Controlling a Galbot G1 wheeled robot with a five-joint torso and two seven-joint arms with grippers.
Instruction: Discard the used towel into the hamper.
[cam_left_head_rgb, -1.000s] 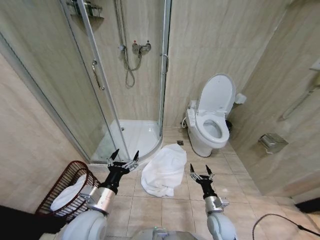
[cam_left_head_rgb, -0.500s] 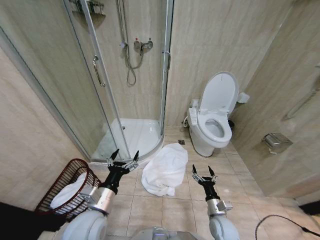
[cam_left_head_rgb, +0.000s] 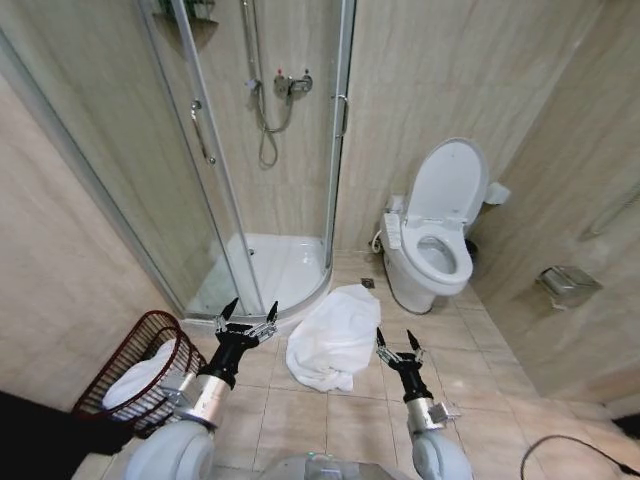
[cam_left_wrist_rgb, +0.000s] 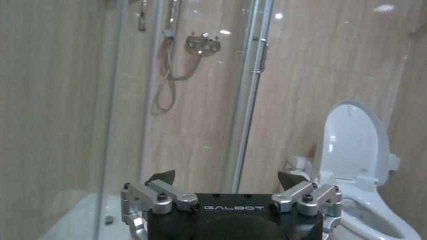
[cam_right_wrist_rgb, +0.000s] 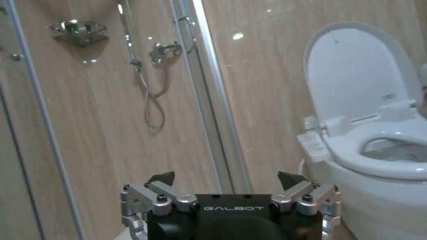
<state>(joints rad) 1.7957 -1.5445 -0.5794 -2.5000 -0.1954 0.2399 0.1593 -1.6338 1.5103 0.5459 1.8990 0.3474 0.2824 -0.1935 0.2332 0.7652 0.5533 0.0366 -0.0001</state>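
A crumpled white towel (cam_left_head_rgb: 336, 336) lies on the tiled floor (cam_left_head_rgb: 300, 420) just in front of the shower stall (cam_left_head_rgb: 270, 270), between the stall and the toilet (cam_left_head_rgb: 440, 240). The hamper (cam_left_head_rgb: 135, 370), already holding white cloth, stands against the wall to the towel's left. The left tool (cam_left_head_rgb: 247, 318) hovers between hamper and towel and the right tool (cam_left_head_rgb: 398, 343) just right of the towel, both spread wide and gripping nothing.
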